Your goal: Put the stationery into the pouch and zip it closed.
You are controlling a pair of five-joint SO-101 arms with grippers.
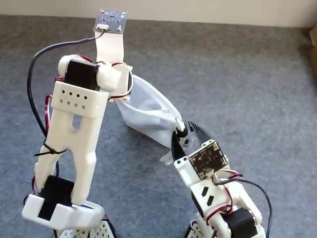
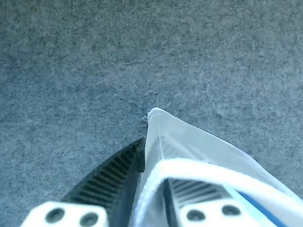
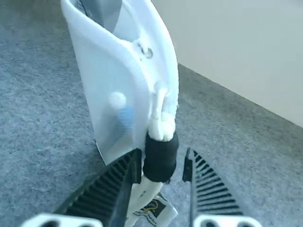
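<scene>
Left claw (image 2: pixel 150 161) of my two is clamped on a corner of the one white pouch (image 1: pixel 148 111), which spans between both above the table (image 1: pixel 257 74); my right claw (image 3: pixel 162 154) stands part open around its one black zip pull (image 3: pixel 160 165).

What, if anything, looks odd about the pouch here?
The pouch is lifted off the grey surface, slung between both arms: the left gripper clamps one corner, while the black zipper pull sits loosely between the right gripper's parted fingers.
</scene>
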